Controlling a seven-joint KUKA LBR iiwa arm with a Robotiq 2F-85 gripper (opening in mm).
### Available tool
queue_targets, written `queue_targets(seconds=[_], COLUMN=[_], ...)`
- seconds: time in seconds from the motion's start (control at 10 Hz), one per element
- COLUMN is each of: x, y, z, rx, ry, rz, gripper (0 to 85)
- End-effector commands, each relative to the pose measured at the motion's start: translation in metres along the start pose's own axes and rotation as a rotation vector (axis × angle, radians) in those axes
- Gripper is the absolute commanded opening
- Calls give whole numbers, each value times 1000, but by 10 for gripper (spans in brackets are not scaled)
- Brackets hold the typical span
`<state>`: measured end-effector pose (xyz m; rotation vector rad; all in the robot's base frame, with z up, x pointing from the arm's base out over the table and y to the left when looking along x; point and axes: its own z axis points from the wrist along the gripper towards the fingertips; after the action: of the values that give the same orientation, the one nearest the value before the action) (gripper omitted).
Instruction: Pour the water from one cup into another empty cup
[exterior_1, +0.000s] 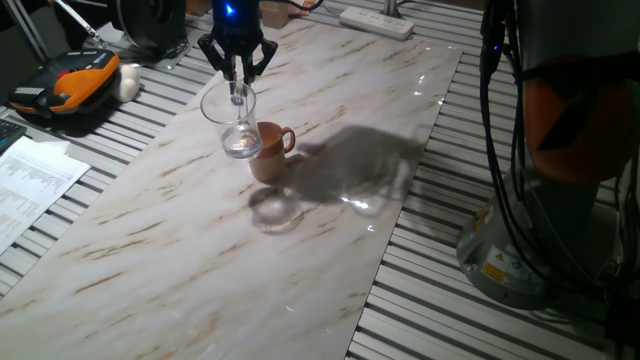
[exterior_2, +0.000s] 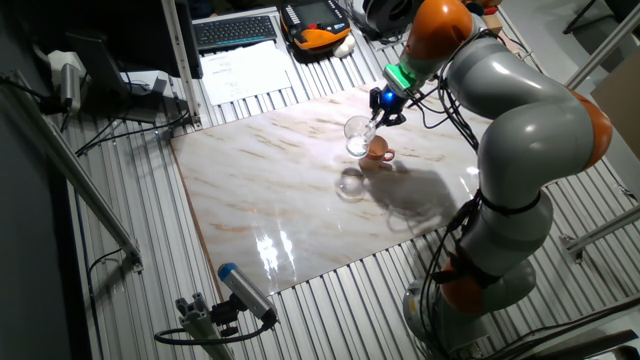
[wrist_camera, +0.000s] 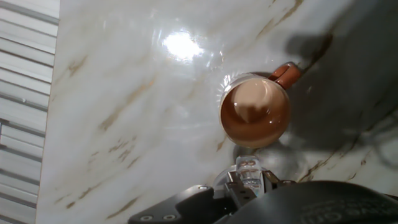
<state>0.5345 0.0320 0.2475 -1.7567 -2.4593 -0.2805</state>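
Note:
The transparent glass mug (exterior_1: 231, 120) hangs in the air, held from above by my gripper (exterior_1: 237, 72), which is shut on its handle side. A little clear water (exterior_1: 241, 148) lies in its lower end. The terracotta-brown mug (exterior_1: 269, 153) stands upright on the marble board just right of and below the glass mug, handle to the right. In the other fixed view the glass mug (exterior_2: 356, 137) hangs left of the brown mug (exterior_2: 378, 150), under my gripper (exterior_2: 386, 104). The hand view looks down into the brown mug (wrist_camera: 255, 112), whose lighter inside shows.
The marble board (exterior_1: 200, 250) lies on a slatted metal table. An orange-black device (exterior_1: 65, 85) and papers (exterior_1: 30, 175) sit at the left, and a power strip (exterior_1: 375, 20) at the back. My arm's base (exterior_1: 520, 250) stands at the right.

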Motion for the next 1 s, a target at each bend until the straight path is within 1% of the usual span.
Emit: queue_targets(seconds=[0.0, 0.1, 0.3, 0.7, 0.9], x=[0, 0, 0, -2, -8], y=[0, 0, 0, 0, 2], z=[0, 0, 0, -1, -4], rx=[-11, -17, -17, 1, 4], ry=[6, 12, 16, 0, -7], rz=[4, 6, -2, -13, -9], gripper=[0, 0, 0, 0, 0])
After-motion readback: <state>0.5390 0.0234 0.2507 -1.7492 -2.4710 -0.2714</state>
